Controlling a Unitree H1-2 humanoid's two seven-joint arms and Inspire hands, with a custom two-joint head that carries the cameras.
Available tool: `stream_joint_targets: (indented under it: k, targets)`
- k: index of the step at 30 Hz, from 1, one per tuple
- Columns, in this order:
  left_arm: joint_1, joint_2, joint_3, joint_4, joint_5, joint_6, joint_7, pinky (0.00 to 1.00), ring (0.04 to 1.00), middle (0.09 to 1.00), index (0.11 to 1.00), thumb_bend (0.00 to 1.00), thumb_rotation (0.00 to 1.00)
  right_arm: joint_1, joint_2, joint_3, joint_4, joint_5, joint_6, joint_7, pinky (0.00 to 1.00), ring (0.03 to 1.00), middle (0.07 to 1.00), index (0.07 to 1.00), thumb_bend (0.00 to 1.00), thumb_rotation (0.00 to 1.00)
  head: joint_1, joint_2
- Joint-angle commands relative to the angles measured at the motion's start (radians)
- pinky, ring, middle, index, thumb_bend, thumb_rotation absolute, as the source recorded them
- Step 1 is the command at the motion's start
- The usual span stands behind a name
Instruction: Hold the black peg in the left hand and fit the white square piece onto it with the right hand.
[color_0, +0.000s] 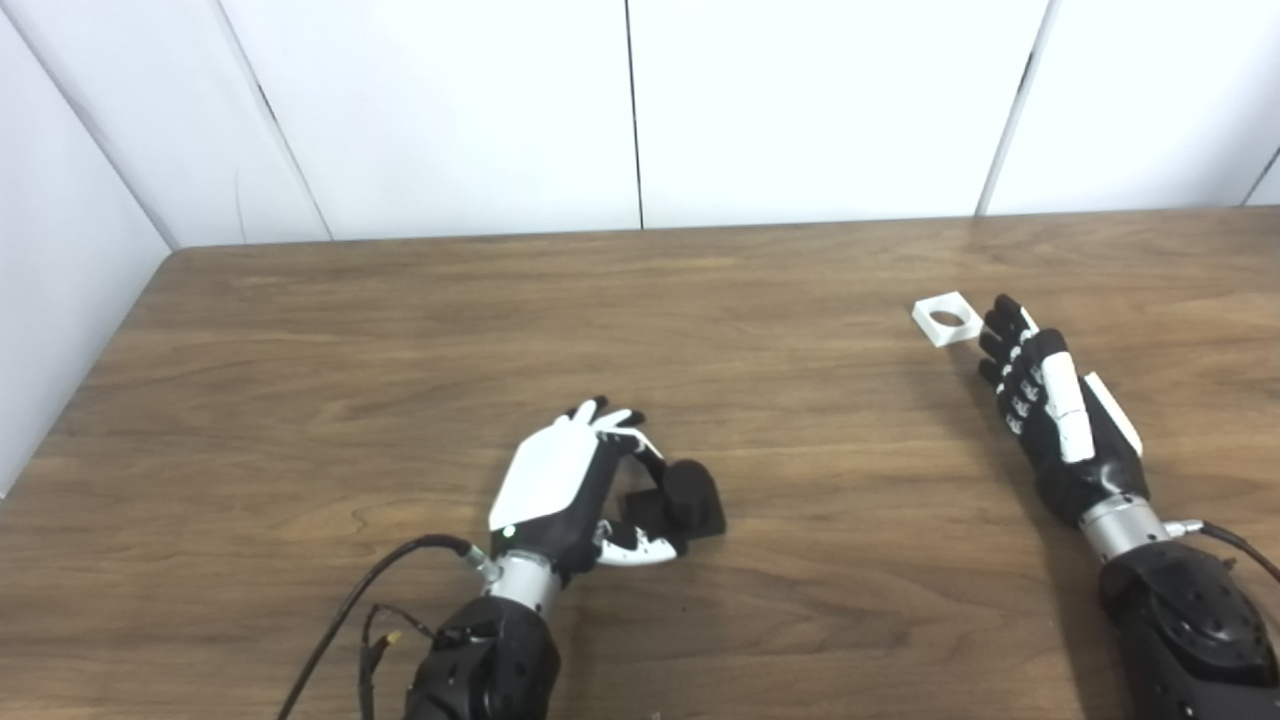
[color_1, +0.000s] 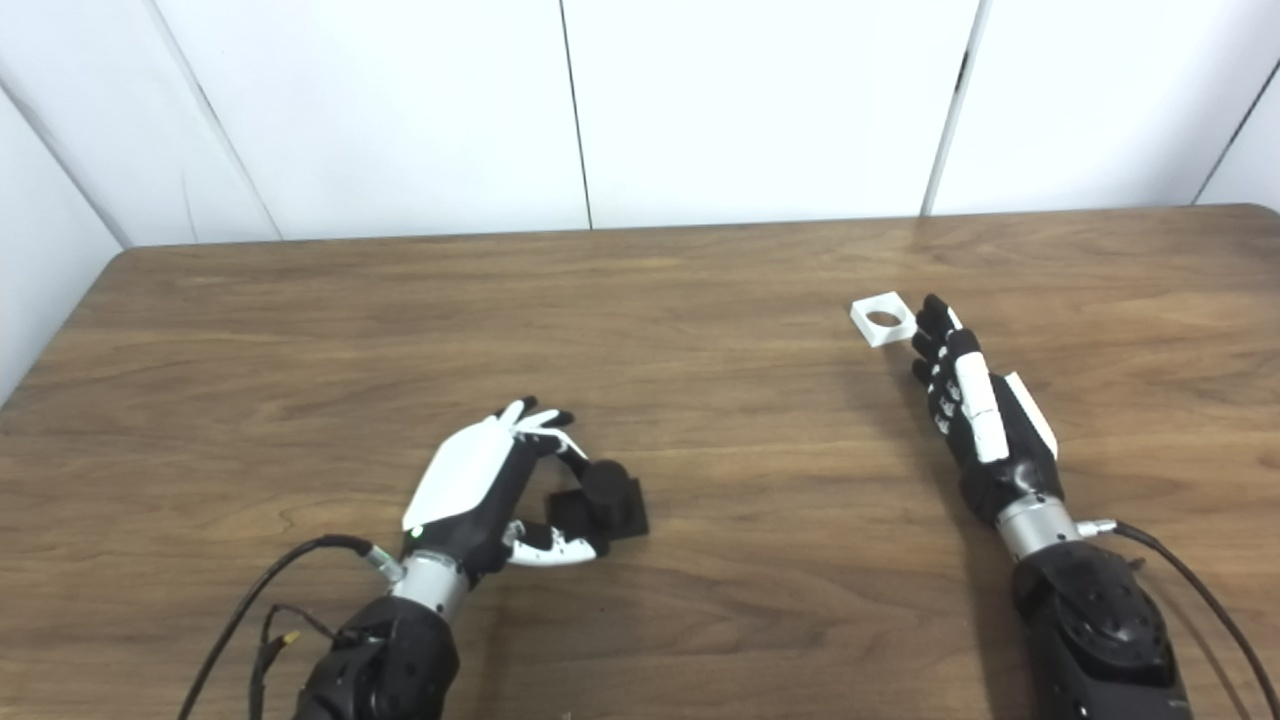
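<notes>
Two hands are at work on the desk (color_0: 300, 330), each near its own part. The left hand (color_0: 565, 490) is curled around the black peg (color_0: 685, 500), fingers arching over it and thumb reaching under its near side; whether it truly grips the peg or only cups it, I cannot tell, and the peg's base appears to rest on the desk just to the right of the palm. The right hand (color_1: 970, 410) hovers with its fingers stretched forward and nearly together, holding nothing; the white square piece (color_1: 884, 319) sits flat on the desk just beyond and a little left of its fingertips, well below them.

The white piece looks like a thin, rigid plastic plate with a round hole, likely light and smooth, so it may skid when nudged. Pinching two opposite outer edges, clear of the hole, seems the safest hold. The peg looks stiff and blocky; gripping its square base would leave the round post free.
</notes>
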Motion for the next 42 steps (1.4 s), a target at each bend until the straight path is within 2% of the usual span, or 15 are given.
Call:
stream_joint_targets:
  k: [1,7,19,22,26,29,34,38,42]
  targets:
    - [-0.008,-0.009,-0.010,-0.017,0.004,-0.023,0.015,1.00,1.000,0.909,0.494,0.51,0.07,-0.018,-0.003,0.004,-0.020,-0.005,-0.001,0.000,1.00,1.000,1.000,1.000,0.61,1.00,-0.001,0.002]
    - [0.000,-0.036,-0.024,-0.012,-0.011,-0.026,0.023,1.00,1.000,0.908,0.493,0.51,0.06,-0.017,-0.004,0.003,-0.026,0.004,0.001,0.003,1.00,1.000,1.000,1.000,0.60,1.00,-0.001,0.002]
    - [0.011,-0.037,-0.025,-0.002,-0.008,-0.029,0.044,1.00,1.000,0.912,0.493,0.51,0.06,-0.013,-0.006,0.002,-0.032,0.010,0.003,0.004,1.00,1.000,1.000,1.000,0.60,0.98,-0.001,0.006]
    - [0.010,-0.035,-0.023,0.004,-0.008,-0.030,0.051,1.00,1.000,0.913,0.493,0.51,0.06,-0.019,-0.016,0.007,-0.035,-0.011,0.004,-0.001,1.00,1.000,1.000,1.000,0.59,0.95,0.001,0.006]
    - [0.007,-0.034,-0.022,0.011,-0.010,-0.034,0.059,1.00,1.000,0.914,0.493,0.51,0.06,-0.030,-0.021,0.008,-0.033,-0.044,-0.014,-0.016,1.00,1.000,1.000,1.000,0.62,0.85,-0.005,0.003]
    - [0.006,-0.034,-0.023,0.017,-0.006,-0.039,0.063,1.00,1.000,0.913,0.493,0.51,0.06,-0.040,-0.028,0.013,-0.038,-0.080,-0.022,-0.025,1.00,1.000,1.000,1.000,0.58,0.83,-0.007,0.002]
    - [0.008,-0.039,-0.021,0.019,-0.006,-0.043,0.069,1.00,1.000,0.911,0.493,0.51,0.06,-0.051,-0.045,0.023,-0.066,-0.143,-0.005,-0.037,1.00,1.000,1.000,0.989,0.64,0.78,-0.011,-0.002]
    - [0.010,-0.041,-0.022,0.020,-0.008,-0.043,0.073,1.00,1.000,0.910,0.493,0.51,0.06,-0.077,-0.064,0.022,-0.087,-0.162,0.000,-0.036,1.00,1.000,1.000,0.987,0.63,0.68,-0.017,-0.003]
    - [0.010,-0.040,-0.025,0.018,0.000,-0.036,0.066,1.00,1.000,0.910,0.494,0.51,0.06,-0.101,-0.085,0.028,-0.105,-0.196,0.017,-0.040,1.00,1.000,1.000,0.982,0.64,0.64,-0.017,-0.007]
